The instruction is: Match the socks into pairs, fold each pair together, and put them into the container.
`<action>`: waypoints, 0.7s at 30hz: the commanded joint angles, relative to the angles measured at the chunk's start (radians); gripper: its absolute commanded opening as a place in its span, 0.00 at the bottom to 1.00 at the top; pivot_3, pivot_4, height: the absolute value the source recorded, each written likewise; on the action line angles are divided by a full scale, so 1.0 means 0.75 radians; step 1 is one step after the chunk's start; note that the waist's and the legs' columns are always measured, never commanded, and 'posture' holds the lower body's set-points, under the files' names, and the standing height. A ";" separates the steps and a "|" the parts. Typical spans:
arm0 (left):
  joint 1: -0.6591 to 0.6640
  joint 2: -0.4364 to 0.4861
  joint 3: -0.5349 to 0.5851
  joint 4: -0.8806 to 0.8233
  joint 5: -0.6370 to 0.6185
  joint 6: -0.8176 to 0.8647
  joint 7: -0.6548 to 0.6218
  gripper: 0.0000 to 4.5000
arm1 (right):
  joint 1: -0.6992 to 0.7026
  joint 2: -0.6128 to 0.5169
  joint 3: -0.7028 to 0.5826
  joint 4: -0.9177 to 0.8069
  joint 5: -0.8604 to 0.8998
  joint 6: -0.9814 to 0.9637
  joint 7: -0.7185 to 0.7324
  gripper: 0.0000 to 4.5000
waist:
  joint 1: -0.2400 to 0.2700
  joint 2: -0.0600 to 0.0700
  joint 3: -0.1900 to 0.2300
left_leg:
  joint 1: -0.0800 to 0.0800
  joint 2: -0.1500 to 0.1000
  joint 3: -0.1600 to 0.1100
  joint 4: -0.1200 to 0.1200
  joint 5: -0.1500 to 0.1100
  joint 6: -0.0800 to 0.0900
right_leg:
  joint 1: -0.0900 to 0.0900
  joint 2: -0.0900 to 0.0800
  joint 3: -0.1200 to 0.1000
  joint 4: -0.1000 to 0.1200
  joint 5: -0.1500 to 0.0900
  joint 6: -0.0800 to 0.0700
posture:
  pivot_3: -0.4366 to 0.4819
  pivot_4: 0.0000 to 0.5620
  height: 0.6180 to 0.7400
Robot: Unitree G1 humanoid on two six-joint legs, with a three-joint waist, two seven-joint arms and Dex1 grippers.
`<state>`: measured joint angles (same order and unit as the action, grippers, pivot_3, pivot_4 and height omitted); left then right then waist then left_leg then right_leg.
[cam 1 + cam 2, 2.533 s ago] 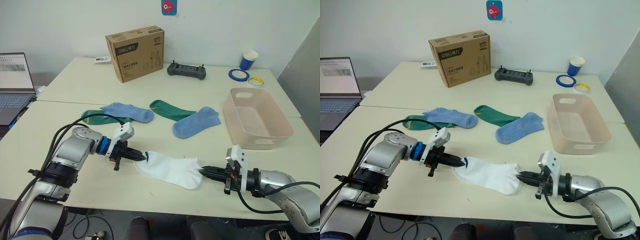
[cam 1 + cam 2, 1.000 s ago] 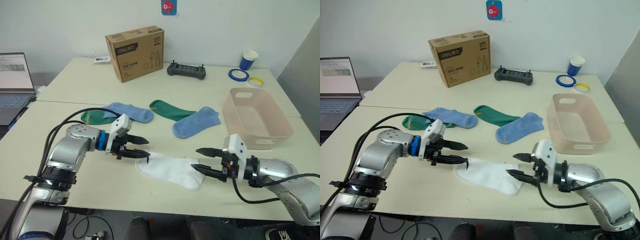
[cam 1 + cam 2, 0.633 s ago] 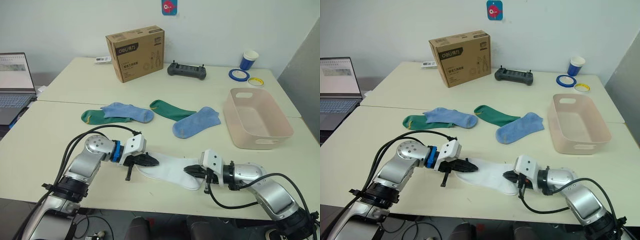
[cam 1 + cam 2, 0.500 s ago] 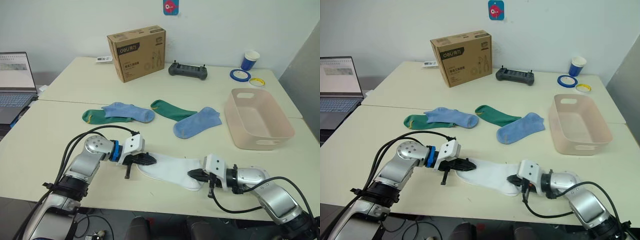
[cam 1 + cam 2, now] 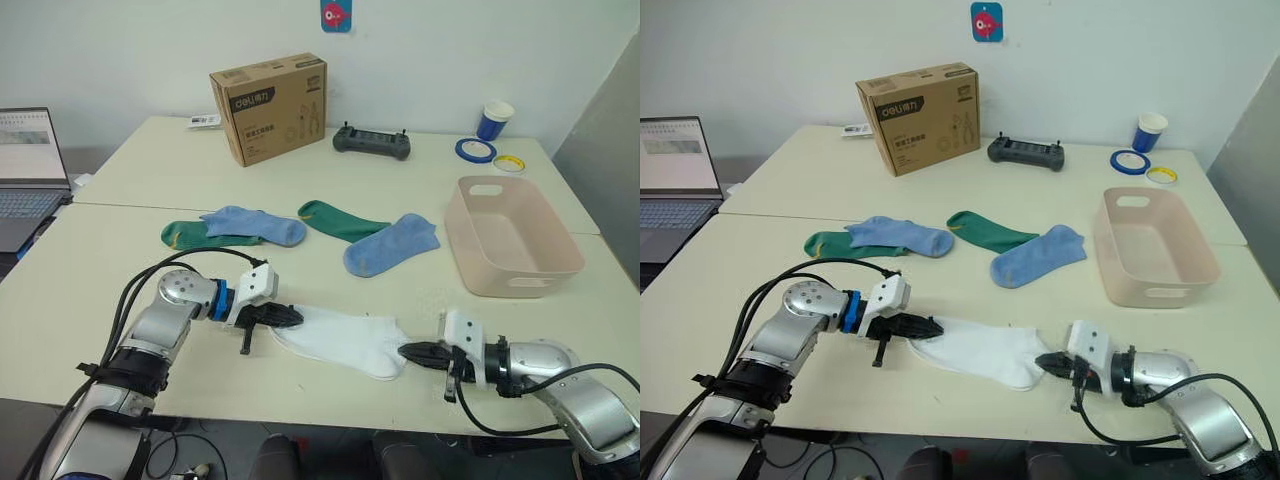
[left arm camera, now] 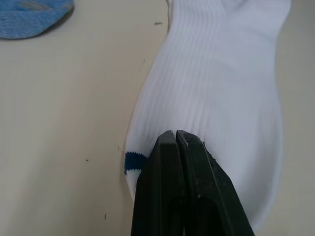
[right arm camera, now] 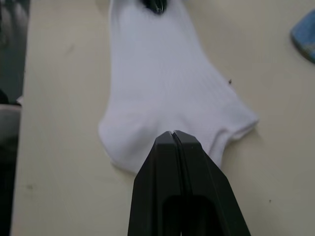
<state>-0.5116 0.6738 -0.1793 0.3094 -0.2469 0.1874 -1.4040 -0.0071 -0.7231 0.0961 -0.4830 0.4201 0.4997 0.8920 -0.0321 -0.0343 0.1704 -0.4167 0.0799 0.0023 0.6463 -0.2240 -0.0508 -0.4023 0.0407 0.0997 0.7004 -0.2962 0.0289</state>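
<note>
Both arms have drawn apart since a moment ago, and the left tool and right tool each sit at an end of the white sock (fingers pressed together) on the near desk. Beyond lie blue and green socks, with the pink container to their right.

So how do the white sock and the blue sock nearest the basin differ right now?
The white sock lies stretched at the table's near edge, with the shut left gripper and right gripper at its ends; the blue sock lies untouched mid-table, nearer the pink basin. The white one is plain with a small blue mark; the blue one has a yellowish toe. Both lie flat.
</note>
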 commanded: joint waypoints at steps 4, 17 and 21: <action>-0.049 0.087 0.150 -0.006 -0.094 0.187 0.028 0.13 | 0.092 -0.024 -0.211 -0.081 0.121 0.125 -0.072 0.28 | 0.000 0.000 0.000 | 0.000 0.000 0.000 0.000 0.000 0.000 | 0.000 0.000 0.000 0.000 0.000 0.000 | 0.48 0.27 1.00; 0.095 0.102 0.070 -0.186 -0.053 0.396 0.102 0.47 | 0.071 0.079 -0.095 -0.053 0.107 0.273 -0.198 0.65 | 0.000 0.000 0.000 | 0.000 0.000 0.001 0.000 0.000 0.000 | -0.001 0.000 0.001 0.000 0.000 0.000 | 0.48 0.27 1.00; 0.138 0.101 0.053 -0.213 -0.038 0.413 0.126 0.47 | 0.076 0.085 -0.048 -0.058 0.099 0.292 -0.200 0.65 | 0.000 0.000 0.000 | 0.000 0.000 0.000 -0.001 0.000 0.000 | -0.002 0.000 0.000 0.000 0.000 -0.001 | 0.48 0.27 1.00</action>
<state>-0.4164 0.7416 -0.1289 0.1826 -0.2812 0.4914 -1.3147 0.0574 -0.6635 0.0591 -0.5022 0.4902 0.7162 0.7433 -0.0323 -0.0343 0.1704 -0.4168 0.0799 0.0025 0.6457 -0.2240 -0.0508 -0.4034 0.0405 0.1000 0.7001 -0.2966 0.0284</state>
